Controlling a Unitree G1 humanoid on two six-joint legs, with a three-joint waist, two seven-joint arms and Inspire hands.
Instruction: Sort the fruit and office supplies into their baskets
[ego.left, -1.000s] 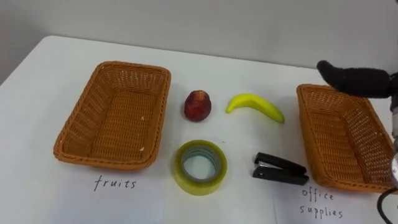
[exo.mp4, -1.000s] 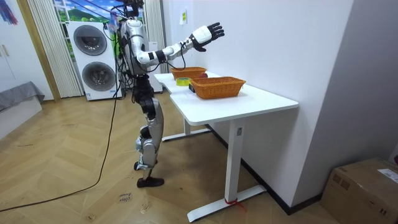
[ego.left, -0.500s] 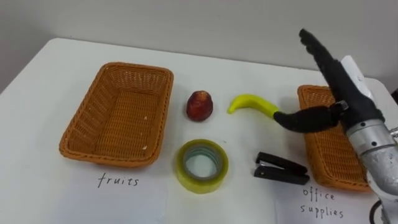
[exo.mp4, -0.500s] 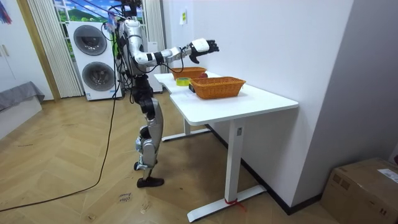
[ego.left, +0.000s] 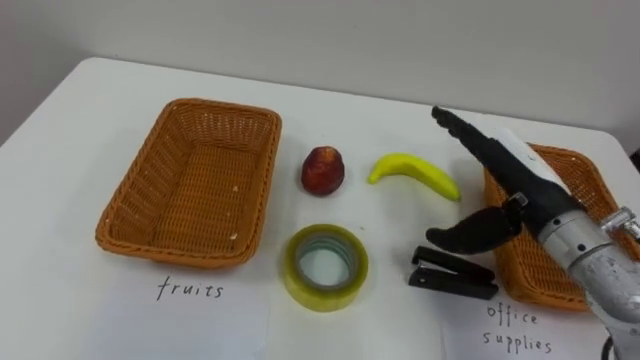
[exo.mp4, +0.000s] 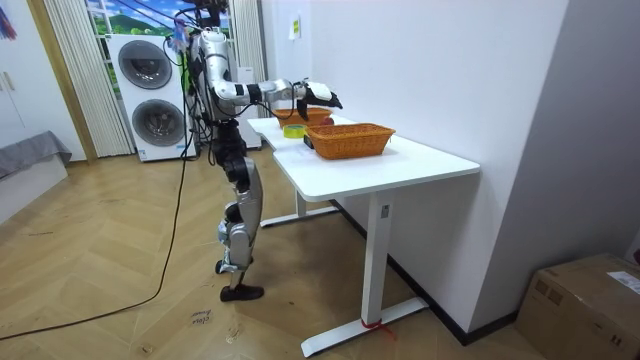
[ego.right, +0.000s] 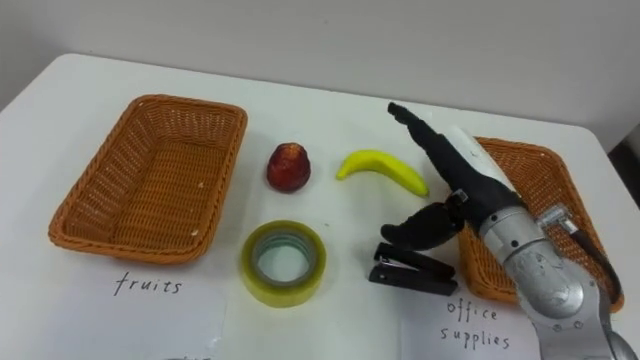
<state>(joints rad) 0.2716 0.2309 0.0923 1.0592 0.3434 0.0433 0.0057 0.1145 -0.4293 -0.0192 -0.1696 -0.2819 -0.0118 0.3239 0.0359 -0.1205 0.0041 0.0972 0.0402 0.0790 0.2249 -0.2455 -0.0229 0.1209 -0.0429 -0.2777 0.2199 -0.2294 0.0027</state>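
Observation:
A yellow banana (ego.left: 412, 172) and a red apple (ego.left: 322, 170) lie mid-table between two wicker baskets. In front of them sit a yellowish tape roll (ego.left: 324, 266) and a black stapler (ego.left: 452, 272). The left basket (ego.left: 140, 190), labelled fruits, holds nothing. The right basket (ego.left: 575, 190) carries the label office supplies. My right hand (ego.left: 485, 150) hovers open just above the stapler and beside the banana, fingers straight and pointing to the far left, thumb (ego.left: 465, 232) spread low over the stapler. It holds nothing. In the room view I stand at the table's long front side with that arm (exo.mp4: 270, 90) stretched over it.
The white table (ego.left: 80, 110) ends at a wall behind. Handwritten paper labels (ego.left: 186, 292) lie before each basket near the front edge. My right forearm (ego.left: 600, 270) covers part of the right basket. A washer and dryer (exo.mp4: 150, 95) stand behind me.
My right hand has come down and leftward from above the right basket to just over the stapler, still open. The objects on the table have not moved.

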